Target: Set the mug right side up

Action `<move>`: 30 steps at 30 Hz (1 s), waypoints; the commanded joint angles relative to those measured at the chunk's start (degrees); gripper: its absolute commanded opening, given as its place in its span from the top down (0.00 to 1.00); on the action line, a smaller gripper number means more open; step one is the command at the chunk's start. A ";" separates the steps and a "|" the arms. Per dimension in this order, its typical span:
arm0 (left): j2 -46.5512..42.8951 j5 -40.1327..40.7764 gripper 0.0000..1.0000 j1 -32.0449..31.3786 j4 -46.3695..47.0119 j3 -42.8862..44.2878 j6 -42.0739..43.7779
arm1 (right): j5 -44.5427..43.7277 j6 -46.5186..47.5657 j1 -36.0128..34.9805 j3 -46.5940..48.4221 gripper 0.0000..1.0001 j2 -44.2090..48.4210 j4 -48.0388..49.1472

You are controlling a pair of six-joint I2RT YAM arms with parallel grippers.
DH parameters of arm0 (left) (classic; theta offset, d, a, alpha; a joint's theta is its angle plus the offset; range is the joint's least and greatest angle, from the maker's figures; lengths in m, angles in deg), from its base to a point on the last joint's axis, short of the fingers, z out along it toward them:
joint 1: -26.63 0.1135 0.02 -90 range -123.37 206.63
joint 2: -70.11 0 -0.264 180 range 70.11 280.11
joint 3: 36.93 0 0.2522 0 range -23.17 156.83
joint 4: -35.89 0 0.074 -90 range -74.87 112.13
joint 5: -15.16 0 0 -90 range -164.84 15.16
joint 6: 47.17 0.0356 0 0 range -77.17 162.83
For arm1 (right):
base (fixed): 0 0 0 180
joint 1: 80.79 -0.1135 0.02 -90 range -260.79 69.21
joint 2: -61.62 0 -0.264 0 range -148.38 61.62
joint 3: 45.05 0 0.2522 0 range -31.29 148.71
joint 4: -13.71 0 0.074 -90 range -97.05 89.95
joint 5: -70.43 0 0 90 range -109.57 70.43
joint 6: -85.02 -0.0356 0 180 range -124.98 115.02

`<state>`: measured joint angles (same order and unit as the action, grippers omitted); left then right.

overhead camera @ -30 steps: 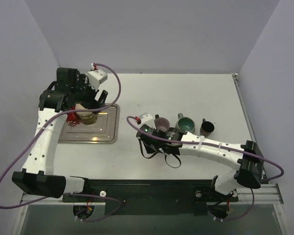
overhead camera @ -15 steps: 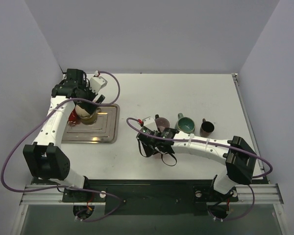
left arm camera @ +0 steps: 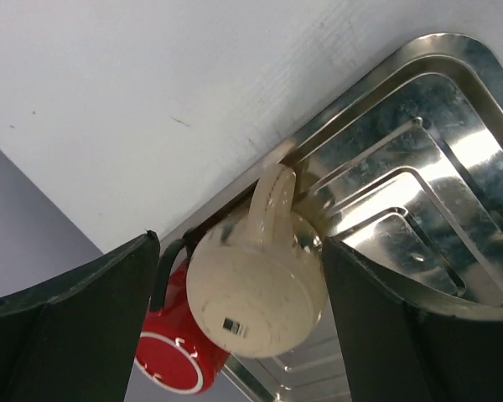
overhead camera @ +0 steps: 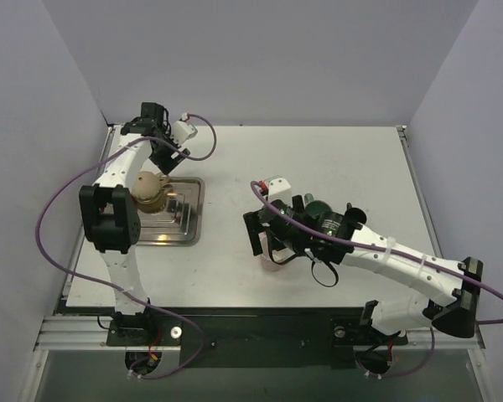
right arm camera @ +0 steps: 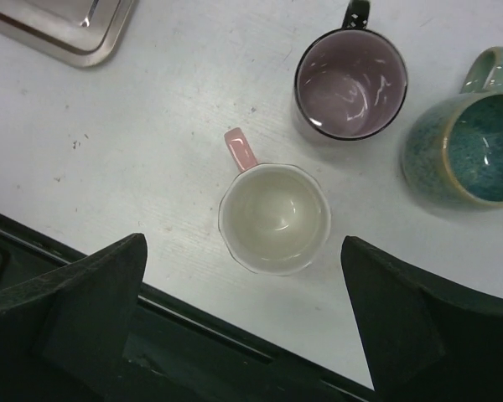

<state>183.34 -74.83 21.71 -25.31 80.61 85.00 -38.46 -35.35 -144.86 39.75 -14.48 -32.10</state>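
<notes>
The left claw (left arm camera: 239, 243) hangs wide open over the upside-down mug (left arm camera: 251, 293) on the tray (left arm camera: 436, 167) by the left edge. The right claw (right arm camera: 243, 244) hangs wide open over a white cup (right arm camera: 274, 218).

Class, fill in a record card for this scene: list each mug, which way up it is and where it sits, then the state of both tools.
cream mug: base up, on the tray, near its corner
red mug: beside the cream mug, apparently base up too
pink-handled mug: upright, on the table
purple-lined mug: upright, on the table
teal mug: upright, on the table
left tool: open, above the cream mug
right tool: open, above the pink-handled mug
task status: cream mug not yet turned
</notes>
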 commanded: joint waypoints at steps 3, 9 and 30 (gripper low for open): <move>11.82 3.32 0.19 -0.08 -4.06 12.04 0.63 | -2.81 3.03 3.60 -1.26 0.05 3.67 -3.54; 16.05 7.72 0.46 0.45 -3.44 12.66 0.89 | -2.99 4.44 6.24 -2.93 0.05 5.87 -3.54; -2.19 -13.87 1.00 -0.70 -13.64 12.05 -10.25 | -0.63 5.58 7.47 -3.02 0.04 13.60 -1.00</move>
<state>197.29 -75.03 21.77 -34.55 90.43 81.09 -39.66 -31.27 -137.04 34.77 -5.58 -34.09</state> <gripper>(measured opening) 0.236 0.955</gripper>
